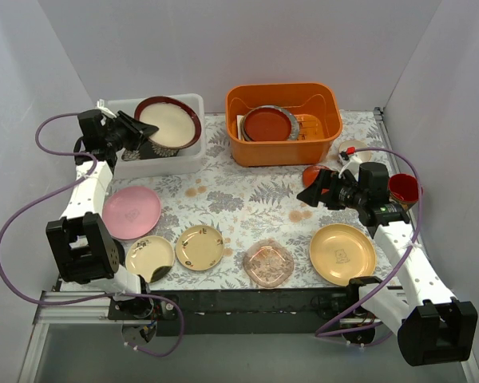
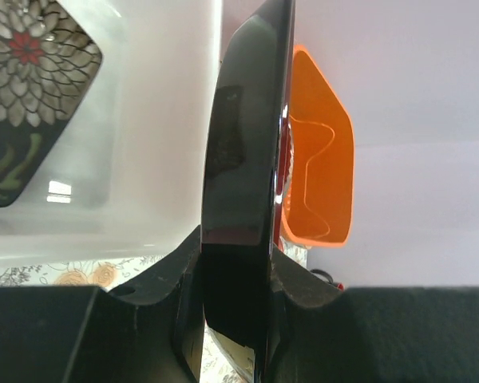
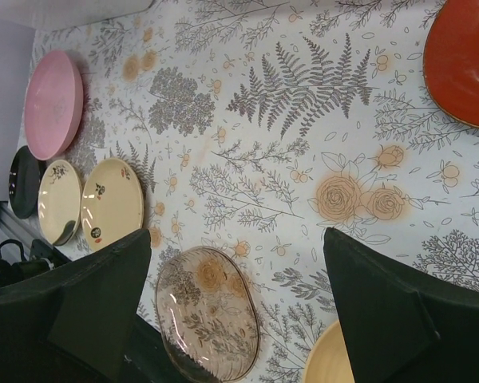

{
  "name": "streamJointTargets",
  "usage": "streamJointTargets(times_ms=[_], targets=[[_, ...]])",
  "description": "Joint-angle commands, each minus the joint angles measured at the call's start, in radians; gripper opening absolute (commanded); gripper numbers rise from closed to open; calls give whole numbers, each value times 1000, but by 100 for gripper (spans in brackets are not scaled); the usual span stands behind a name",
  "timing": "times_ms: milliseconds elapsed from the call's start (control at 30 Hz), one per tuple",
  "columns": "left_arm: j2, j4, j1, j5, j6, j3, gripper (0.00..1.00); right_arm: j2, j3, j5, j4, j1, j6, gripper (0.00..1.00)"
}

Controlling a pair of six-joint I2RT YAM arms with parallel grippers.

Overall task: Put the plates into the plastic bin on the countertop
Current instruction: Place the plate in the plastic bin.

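Gripping a dark-rimmed plate [image 1: 172, 121], left gripper [image 1: 147, 132] hovers over plastic bin [image 1: 176, 165].

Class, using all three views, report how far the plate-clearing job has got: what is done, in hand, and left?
Done: the black floral plate lies in the white bin. In hand: the left pincer grips the dark-rimmed plate above that bin. Left: the pink plate, two cream plates, black plate, glass plate, gold plate and small red plate lie on the countertop; the right pincer is open and empty.
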Motion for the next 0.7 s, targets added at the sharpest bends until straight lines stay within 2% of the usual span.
streamJointTargets(times_ms=[0, 400, 667], targets=[[8, 118, 18, 36, -62, 107, 0, -10, 43, 10, -2, -8, -26, 96], [179, 62, 23, -113, -34, 230, 0, -2, 23, 23, -9, -11, -37, 96], [321, 15, 26, -113, -4, 336, 0, 0, 11, 19, 7, -13, -23, 96]])
